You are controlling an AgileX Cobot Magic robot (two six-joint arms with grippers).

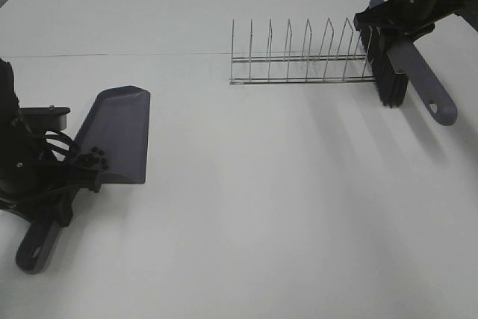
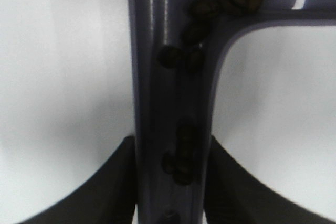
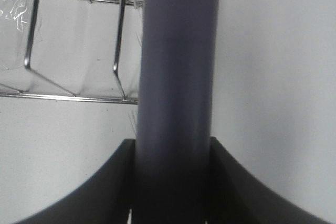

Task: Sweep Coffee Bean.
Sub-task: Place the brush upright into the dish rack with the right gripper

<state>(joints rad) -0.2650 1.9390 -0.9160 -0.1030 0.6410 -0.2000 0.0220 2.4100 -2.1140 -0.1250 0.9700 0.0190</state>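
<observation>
The left pincer (image 2: pixel 170 182) is clamped on the handle of the dustpan (image 1: pixel 116 132). The beans (image 2: pixel 194 32) lie inside the dustpan, strung along the handle groove and into the pan's rear corner, close to the pincer. The right pincer (image 3: pixel 173 182) is clamped on the handle of the brush (image 1: pixel 422 84), bristles downward, just beside the right end of the rack (image 1: pixel 299 61). The rack stands on the white surface (image 1: pixel 284 222).

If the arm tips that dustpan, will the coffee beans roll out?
The coffee beans are small, rounded and loose, so they would likely roll. They sit in the smooth, shiny channel of the dustpan handle, which looks slippery, so a tilt may send them sliding along it. They look light, so a bump might scatter them.
</observation>
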